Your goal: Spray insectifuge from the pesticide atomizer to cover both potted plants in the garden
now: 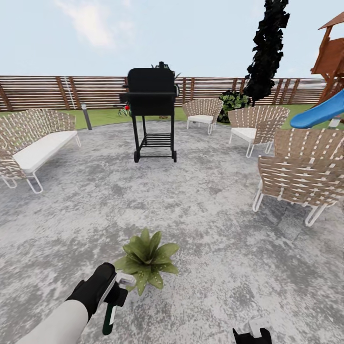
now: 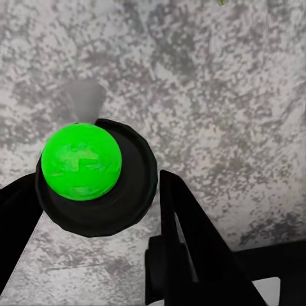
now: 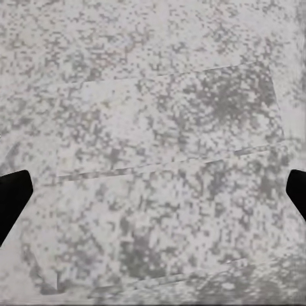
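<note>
The spray bottle (image 1: 111, 313) is clamped in the left claw (image 1: 114, 291), its black head (image 1: 127, 281) just beside a potted plant (image 1: 146, 260) on the grey stone patio (image 1: 210, 220). The right claw (image 3: 153, 194) is spread wide over bare paving. Beyond stand a black grill (image 1: 152, 110), a bench (image 1: 33, 145) and woven chairs (image 1: 301, 177) before a slatted fence (image 1: 43, 91).
</note>
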`<state>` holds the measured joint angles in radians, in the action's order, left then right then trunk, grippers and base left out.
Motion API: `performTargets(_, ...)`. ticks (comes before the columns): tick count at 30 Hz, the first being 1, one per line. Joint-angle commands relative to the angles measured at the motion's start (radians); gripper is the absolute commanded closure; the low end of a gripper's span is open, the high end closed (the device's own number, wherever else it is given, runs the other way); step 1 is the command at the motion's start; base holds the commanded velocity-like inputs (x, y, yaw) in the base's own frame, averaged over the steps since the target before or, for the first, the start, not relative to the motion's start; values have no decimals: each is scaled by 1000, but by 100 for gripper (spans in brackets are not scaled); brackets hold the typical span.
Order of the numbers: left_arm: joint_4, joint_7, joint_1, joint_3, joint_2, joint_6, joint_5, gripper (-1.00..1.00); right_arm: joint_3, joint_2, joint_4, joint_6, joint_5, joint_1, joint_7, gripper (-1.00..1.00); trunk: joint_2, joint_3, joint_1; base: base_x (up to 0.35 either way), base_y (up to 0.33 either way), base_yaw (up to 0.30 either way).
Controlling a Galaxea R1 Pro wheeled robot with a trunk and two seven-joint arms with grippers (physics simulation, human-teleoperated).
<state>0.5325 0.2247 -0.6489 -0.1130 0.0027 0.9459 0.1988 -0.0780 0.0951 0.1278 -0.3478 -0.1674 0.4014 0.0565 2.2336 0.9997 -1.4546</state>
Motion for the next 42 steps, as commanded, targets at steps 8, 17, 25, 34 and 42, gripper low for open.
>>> performTargets(8,6,7,0,-3,-2,1,11,100,-8,0,-1,-4,-9,1,5,-100,0,1,0,-42,288,-3)
performTargets(17,3,7,0,1,-6,1,8,100,-9,0,0,-4,-8,1,5,-100,0,1,0,-1,160,-26)
performTargets(25,1,8,0,1,-6,1,8,100,-9,0,0,-4,-7,1,5,-100,0,1,0,0,2,-273)
performTargets(34,-22,18,27,0,-1,-5,8,100,-9,0,0,-4,-7,1,5,-100,0,1,0,0,0,-174)
performTargets(42,-26,20,29,-26,-4,2,9,100,-9,0,-2,-4,-8,1,5,-100,0,1,0,0,0,-3)
